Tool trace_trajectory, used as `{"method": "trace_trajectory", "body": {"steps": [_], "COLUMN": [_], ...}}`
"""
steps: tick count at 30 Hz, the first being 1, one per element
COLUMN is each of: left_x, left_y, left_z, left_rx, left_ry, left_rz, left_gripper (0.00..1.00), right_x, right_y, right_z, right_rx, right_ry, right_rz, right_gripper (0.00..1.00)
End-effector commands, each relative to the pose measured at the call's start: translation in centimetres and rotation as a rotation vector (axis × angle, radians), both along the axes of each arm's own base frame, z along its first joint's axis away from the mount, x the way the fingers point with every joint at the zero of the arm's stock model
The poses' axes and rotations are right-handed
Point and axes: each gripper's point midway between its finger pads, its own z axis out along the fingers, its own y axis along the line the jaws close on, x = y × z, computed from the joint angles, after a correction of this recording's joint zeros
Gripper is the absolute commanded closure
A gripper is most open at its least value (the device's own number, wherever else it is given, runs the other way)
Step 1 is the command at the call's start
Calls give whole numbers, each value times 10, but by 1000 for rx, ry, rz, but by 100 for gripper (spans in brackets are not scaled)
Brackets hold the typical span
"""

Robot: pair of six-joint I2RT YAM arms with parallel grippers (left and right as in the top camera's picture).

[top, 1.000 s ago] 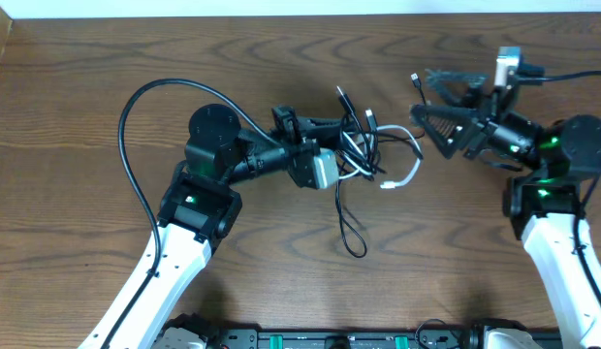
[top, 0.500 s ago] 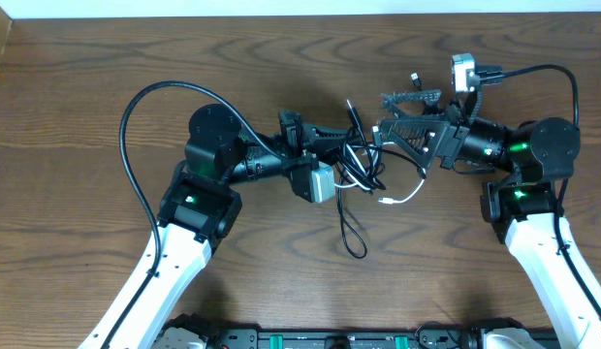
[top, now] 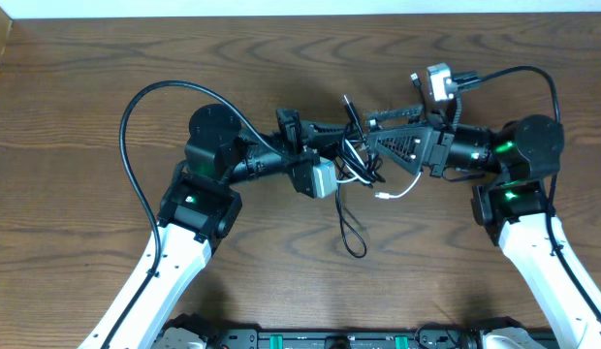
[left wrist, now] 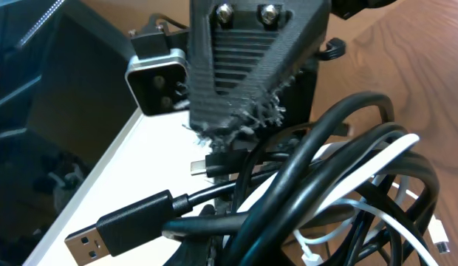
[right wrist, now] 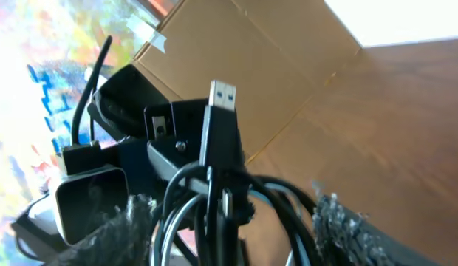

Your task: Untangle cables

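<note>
The cables (top: 357,160) form a tangled bundle of black cords and one white cord at the table's middle. My left gripper (top: 341,147) is shut on the bundle; in the left wrist view the cords (left wrist: 325,170) and a black USB plug (left wrist: 118,229) fill the jaws (left wrist: 244,244). My right gripper (top: 370,133) has come in from the right and stands open, one finger on each side of the bundle. In the right wrist view its fingers (right wrist: 122,225) flank the cords (right wrist: 214,214), and a USB plug (right wrist: 220,118) sticks up between them. The white cord's end (top: 383,197) hangs above the wood.
A black cord loop (top: 351,237) trails from the bundle toward the front of the wooden table (top: 87,116). The left arm's thick black cable (top: 136,126) arcs over the left side. Both arm bases stand near the front edge.
My right gripper has swung left from the far right into the bundle, and its jaws have narrowed around the cords. The left gripper has kept its hold.
</note>
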Motion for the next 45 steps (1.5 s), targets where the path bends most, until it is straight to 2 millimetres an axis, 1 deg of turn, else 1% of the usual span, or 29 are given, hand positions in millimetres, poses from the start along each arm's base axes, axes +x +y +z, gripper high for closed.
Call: {"method": "trace_trajectory", "body": {"steps": [1, 6, 11, 12, 15, 16, 19, 20, 25, 28, 32, 38, 42, 45], "left_x": [1, 1, 1, 1, 1, 1, 1, 1, 2, 7, 14, 20, 21, 21], "left_y": [3, 2, 3, 3, 3, 3, 3, 3, 3, 5, 12, 19, 21, 21], "left_z": [11, 11, 10, 9, 8, 7, 7, 7, 7, 6, 5, 5, 6, 6], "left_rx": [-9, -9, -6, -5, -1, 0, 0, 0, 0, 4, 6, 6, 6, 6], "left_ry": [-34, -33, -26, -24, -16, -13, -13, -13, -12, -11, -7, -7, -8, -8], "left_rz": [18, 17, 17, 17, 18, 18, 18, 19, 20, 53, 81, 106, 112, 112], "left_gripper": [92, 93, 93, 93, 92, 92, 93, 92, 93, 92, 93, 93, 93, 93], "right_x": [-3, -6, -8, -9, -8, -7, -7, -6, -6, -2, 9, 28, 35, 37], "right_y": [5, 11, 16, 17, 17, 17, 17, 17, 17, 12, -3, -32, -44, -49], "right_z": [-1, 0, 0, 0, 0, 0, 0, -1, -2, -2, -2, -2, -3, -4], "right_rx": [-4, -2, -1, -1, -1, 0, 0, -1, -3, -3, -3, -3, -4, -7], "right_ry": [-7, -8, -16, -18, -18, -17, -15, -8, 1, 1, 2, 2, 7, 8], "right_rz": [19, 31, 38, 40, 34, 31, 31, 28, 25, 9, -42, -138, -178, -190], "right_gripper": [37, 42, 50, 53, 68, 77, 97, 99, 99, 99, 99, 99, 99, 99]}}
